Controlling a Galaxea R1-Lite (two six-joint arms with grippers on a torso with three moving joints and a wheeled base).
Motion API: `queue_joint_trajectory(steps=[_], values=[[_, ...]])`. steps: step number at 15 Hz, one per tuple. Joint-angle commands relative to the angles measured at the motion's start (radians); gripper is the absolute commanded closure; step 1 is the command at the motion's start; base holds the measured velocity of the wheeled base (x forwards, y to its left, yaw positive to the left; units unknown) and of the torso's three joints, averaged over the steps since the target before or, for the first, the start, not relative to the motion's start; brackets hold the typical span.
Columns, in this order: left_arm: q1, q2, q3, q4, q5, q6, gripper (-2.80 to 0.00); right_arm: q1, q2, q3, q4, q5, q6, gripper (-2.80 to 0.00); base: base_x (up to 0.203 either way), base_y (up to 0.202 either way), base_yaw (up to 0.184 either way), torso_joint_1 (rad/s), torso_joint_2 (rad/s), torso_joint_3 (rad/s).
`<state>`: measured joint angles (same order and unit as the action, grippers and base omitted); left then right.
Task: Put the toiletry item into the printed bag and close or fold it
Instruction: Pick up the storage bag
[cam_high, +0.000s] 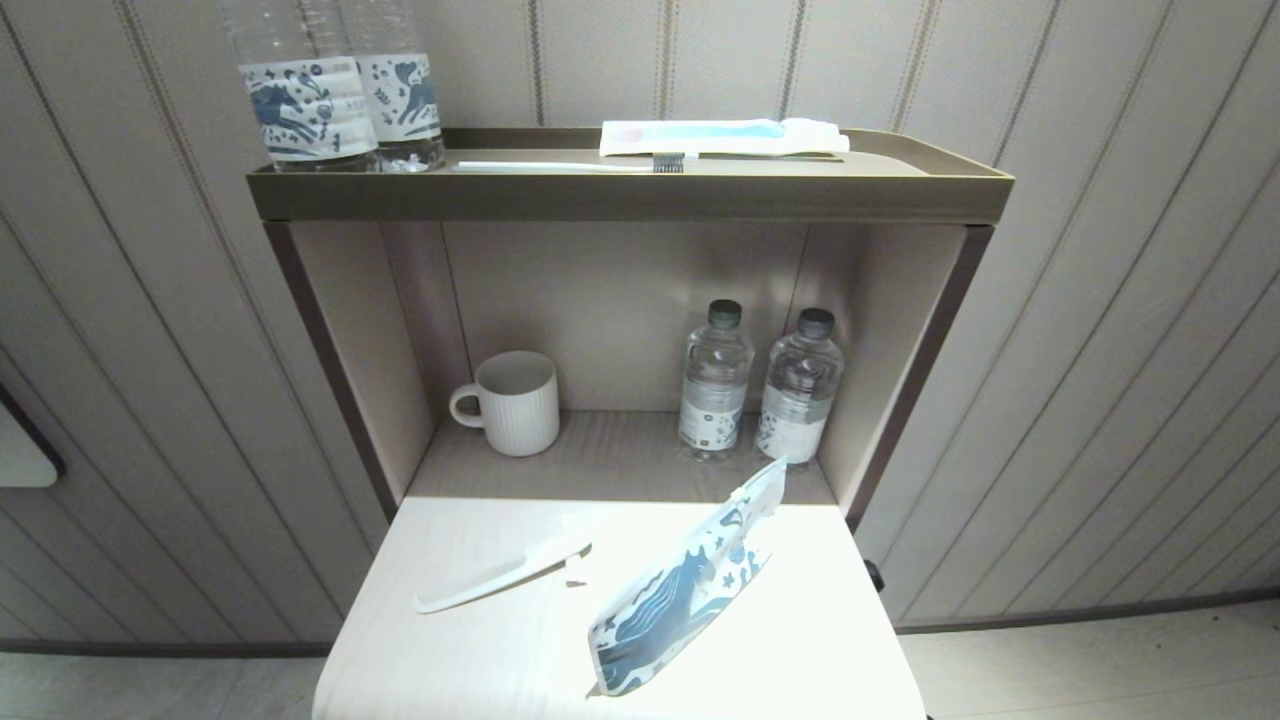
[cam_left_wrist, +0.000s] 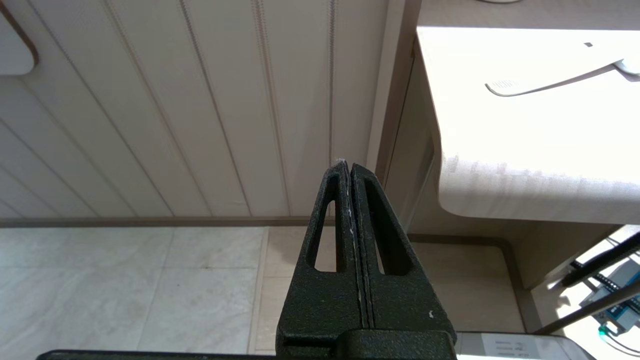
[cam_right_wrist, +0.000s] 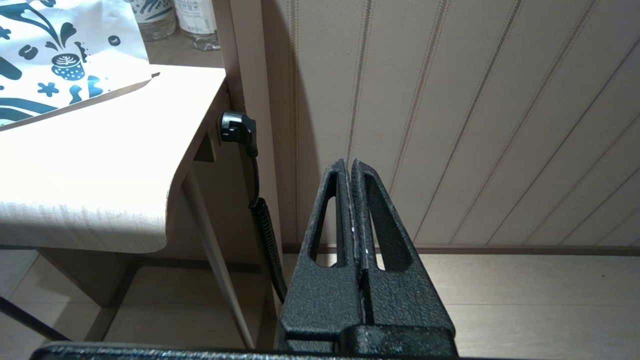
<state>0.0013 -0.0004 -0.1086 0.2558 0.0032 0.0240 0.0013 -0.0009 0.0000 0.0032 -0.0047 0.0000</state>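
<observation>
You've got the razor (cam_high: 503, 577) flat on the tabletop (cam_high: 480, 650), left of the bag (cam_high: 680, 590), apart. Left tool (cam_left_wrist: 348, 167) & right tool (cam_right_wrist: 348, 165) hang low beside it, both clenched, holding nothing.

Head camera high, facing forward and down on the tabletop (cam_high: 480, 650) and shelf unit, left wrist camera low beside the tabletop's left edge, right wrist camera low by its right edge, all sharing the tabletop
</observation>
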Motion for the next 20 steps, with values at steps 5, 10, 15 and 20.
queue_joint_trajectory(steps=[5, 10, 15, 20], values=[[0.001, 0.108, -0.152, 0.008, -0.023, 0.007, 0.0, 0.001, 0.001, 0.0, 0.0, 0.0, 0.0, 0.0, 0.0, 0.0, 0.0, 0.0, 0.0, 0.0], [-0.003, 0.63, -0.402, 0.023, -0.345, 0.007, 0.0, 0.0, 0.001, 0.0, 0.0, 0.0, 0.0, 0.0, 0.0, 0.0, 0.0, 0.0, 0.0, 0.0], [-0.356, 0.978, -0.616, 0.11, -0.572, 0.032, -2.8, 0.0, 0.001, 0.0, 0.0, 0.002, 0.0, 0.0, 0.0, 0.0, 0.0, 0.0, 0.0, 0.0], [-0.748, 1.3, -0.712, -0.096, -0.413, 0.012, -2.8, 0.0, 0.001, 0.0, 0.0, 0.002, -0.002, 0.0, 0.0, 0.0, 0.0, 0.0, 0.0, 0.0]])
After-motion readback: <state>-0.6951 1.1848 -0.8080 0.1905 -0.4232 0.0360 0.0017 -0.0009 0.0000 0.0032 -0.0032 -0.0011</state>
